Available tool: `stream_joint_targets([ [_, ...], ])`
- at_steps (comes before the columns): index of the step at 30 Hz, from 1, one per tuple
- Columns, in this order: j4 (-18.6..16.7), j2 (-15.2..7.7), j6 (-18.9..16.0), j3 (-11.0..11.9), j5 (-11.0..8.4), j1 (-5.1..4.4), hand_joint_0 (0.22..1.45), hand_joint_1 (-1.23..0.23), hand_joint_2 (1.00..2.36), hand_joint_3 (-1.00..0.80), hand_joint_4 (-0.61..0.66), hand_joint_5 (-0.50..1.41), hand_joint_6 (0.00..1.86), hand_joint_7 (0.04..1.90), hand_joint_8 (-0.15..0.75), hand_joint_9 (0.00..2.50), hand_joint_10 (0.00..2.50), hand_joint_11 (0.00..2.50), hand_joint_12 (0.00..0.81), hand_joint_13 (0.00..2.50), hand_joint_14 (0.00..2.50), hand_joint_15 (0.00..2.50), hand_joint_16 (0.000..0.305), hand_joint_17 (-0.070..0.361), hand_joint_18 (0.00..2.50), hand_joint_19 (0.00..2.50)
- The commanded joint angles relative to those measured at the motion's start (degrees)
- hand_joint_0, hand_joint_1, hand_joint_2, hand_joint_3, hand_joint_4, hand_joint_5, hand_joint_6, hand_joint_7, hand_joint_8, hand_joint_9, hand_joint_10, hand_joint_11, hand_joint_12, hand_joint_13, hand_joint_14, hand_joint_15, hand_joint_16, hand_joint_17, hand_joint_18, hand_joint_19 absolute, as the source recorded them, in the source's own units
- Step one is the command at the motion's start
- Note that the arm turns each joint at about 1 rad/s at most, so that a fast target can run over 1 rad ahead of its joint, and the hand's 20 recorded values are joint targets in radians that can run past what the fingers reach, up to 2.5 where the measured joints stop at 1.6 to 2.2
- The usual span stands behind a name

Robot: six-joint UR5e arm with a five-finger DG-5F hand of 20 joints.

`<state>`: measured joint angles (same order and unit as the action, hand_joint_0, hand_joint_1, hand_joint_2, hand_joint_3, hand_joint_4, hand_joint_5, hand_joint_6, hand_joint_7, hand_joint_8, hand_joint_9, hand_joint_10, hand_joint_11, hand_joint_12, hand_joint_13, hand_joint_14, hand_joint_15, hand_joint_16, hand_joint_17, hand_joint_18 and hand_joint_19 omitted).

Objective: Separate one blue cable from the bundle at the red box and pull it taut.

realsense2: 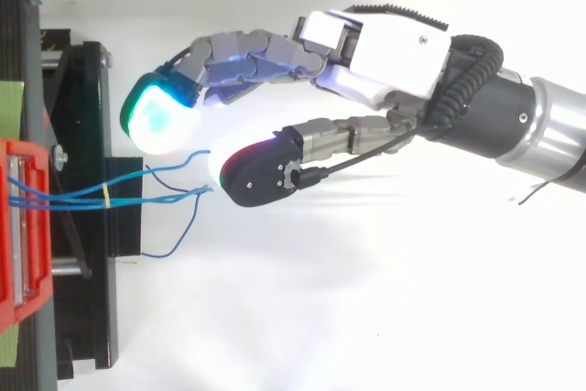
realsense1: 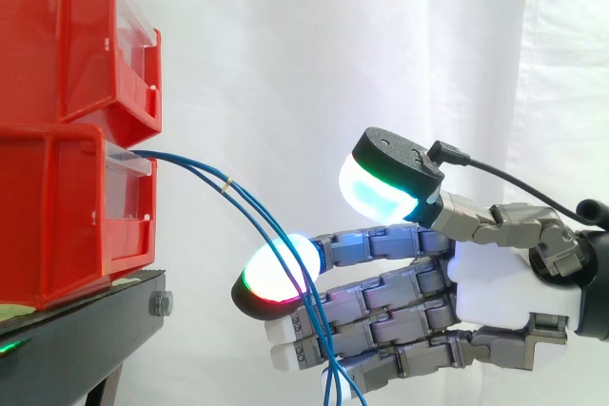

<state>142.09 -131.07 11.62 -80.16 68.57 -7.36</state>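
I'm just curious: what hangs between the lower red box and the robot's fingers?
Thin blue cables, tied by a yellow band, sag across that stretch, clearest in the side view.

Two red bins (realsense1: 67,35) are seen stacked on a black stand (realsense1: 76,330) at left, before a white curtain (realsense1: 285,45). Blue cables (realsense1: 205,176), bound by a yellow tie (realsense1: 226,183), are led from the front of the lower bin (realsense1: 57,216) and drop rightward across the outstretched fingers (realsense1: 381,297) of the hand (realsense1: 495,282). The thumb (realsense1: 385,178) is held above, apart from the fingers. Whether the cables are touched cannot be told.
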Motion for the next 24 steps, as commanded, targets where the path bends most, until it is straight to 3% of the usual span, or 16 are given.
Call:
stream_joint_targets([
  [1,-0.14,-0.06,-0.11,0.0,0.25,0.16,0.54,-0.52,1.0,-0.5,0.22,-0.2,0.5,0.93,0.297,0.45,0.02,0.41,0.359,0.38,0.01,0.23,0.05,0.112,0.38,0.54],
  [7,-0.14,-0.06,0.16,0.0,0.69,0.25,0.54,-0.53,1.0,-0.49,0.22,-0.2,0.5,0.95,0.298,0.45,0.02,0.41,0.36,0.38,0.01,0.24,0.049,0.111,0.38,0.54],
  [12,-1.46,-2.61,-0.37,0.79,1.57,0.25,0.54,-0.53,1.0,-0.49,0.22,-0.2,0.5,0.95,0.299,0.45,0.01,0.42,0.359,0.38,0.01,0.24,0.049,0.111,0.38,0.55],
  [18,-0.76,-2.61,-1.25,1.93,2.8,0.33,0.54,-0.52,1.0,-0.49,0.22,-0.2,0.5,0.97,0.298,0.45,0.01,0.41,0.359,0.39,0.01,0.24,0.049,0.111,0.38,0.54],
  [21,-2.25,-4.45,-2.04,2.02,3.15,0.42,0.54,-0.52,1.0,-0.49,0.22,-0.2,0.5,0.98,0.296,0.45,0.01,0.43,0.357,0.39,0.01,0.24,0.049,0.111,0.39,0.54],
  [24,-3.4,-4.89,-2.66,2.02,3.15,0.51,0.54,-0.52,1.0,-0.49,0.22,-0.2,0.5,0.99,0.299,0.46,0.02,0.42,0.358,0.39,0.01,0.24,0.049,0.111,0.39,0.55],
])
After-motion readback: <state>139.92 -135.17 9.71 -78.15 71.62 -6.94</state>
